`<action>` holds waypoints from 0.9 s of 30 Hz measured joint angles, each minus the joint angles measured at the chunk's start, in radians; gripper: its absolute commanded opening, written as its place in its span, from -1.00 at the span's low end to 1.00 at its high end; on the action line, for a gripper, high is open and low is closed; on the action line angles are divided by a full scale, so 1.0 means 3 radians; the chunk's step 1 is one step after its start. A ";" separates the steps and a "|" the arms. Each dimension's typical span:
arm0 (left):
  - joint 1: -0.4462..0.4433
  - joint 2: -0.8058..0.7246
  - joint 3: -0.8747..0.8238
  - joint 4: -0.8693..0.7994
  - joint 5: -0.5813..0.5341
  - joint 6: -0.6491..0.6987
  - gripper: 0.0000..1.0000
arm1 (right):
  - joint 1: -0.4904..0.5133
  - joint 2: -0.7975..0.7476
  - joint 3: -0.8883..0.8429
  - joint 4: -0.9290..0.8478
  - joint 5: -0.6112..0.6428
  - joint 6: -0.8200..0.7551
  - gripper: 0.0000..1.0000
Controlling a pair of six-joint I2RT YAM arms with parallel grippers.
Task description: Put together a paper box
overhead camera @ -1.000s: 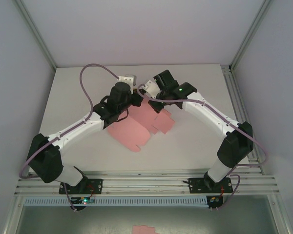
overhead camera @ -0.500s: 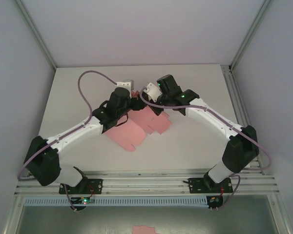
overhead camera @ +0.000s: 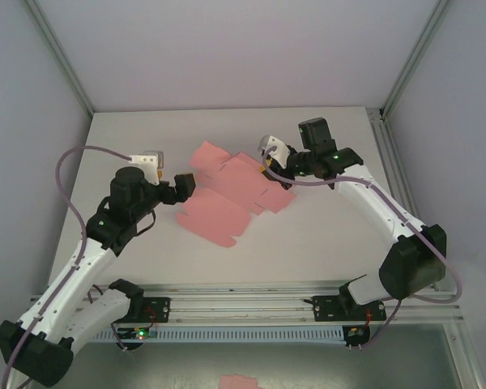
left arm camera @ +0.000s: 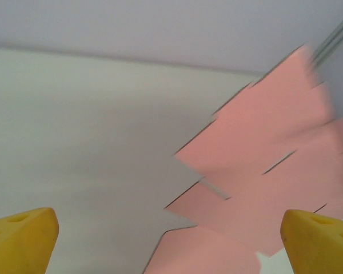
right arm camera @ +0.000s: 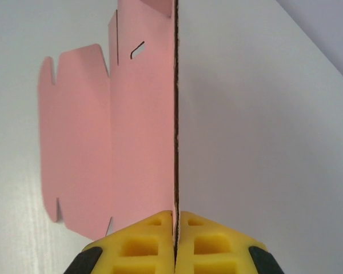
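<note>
My right claw (right arm camera: 175, 221) pinched the box (overhead camera: 227, 193) edge over the white surface (overhead camera: 328, 231); my left claw (left arm camera: 170, 238) gaped wide, grey walls (overhead camera: 227, 49) around.

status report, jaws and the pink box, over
Left gripper: jaws open, beside the paper box. Right gripper: jaws shut on its edge. Box an unfolded sheet on the table. Nothing in the way.

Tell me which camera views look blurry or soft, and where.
Left wrist view: the flat pink card sheet is smeared toward its upper right, and the left gripper's yellow fingertips look soft. Right wrist view: crisp, the sheet's edge sharp in the right gripper. Top external view: sharp, evenly lit, no glare.
</note>
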 measured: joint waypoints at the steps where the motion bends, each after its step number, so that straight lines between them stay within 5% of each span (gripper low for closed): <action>1: 0.0062 0.0045 -0.0069 0.0001 0.0130 0.0048 0.99 | -0.0017 -0.0011 0.0000 -0.0038 -0.0104 -0.0048 -1.00; 7: 0.0203 0.0266 -0.0184 0.0085 0.0828 0.0273 0.99 | -0.0060 -0.0017 0.0075 -0.0261 -0.0453 -0.0191 -1.00; 15: 0.0205 0.0534 -0.0183 0.0385 0.1423 0.0473 0.33 | -0.0058 0.0000 0.0200 -0.0341 -0.0595 -0.0224 -1.00; 23: 0.0217 0.0610 -0.0183 0.0607 0.1666 0.0535 0.04 | -0.0066 0.0060 0.0215 -0.0389 -0.0617 -0.0207 -1.00; 27: 0.0221 0.0609 -0.0184 0.0673 0.1649 0.0482 -0.36 | -0.0065 0.0086 0.0216 -0.0385 -0.0595 -0.0104 -1.00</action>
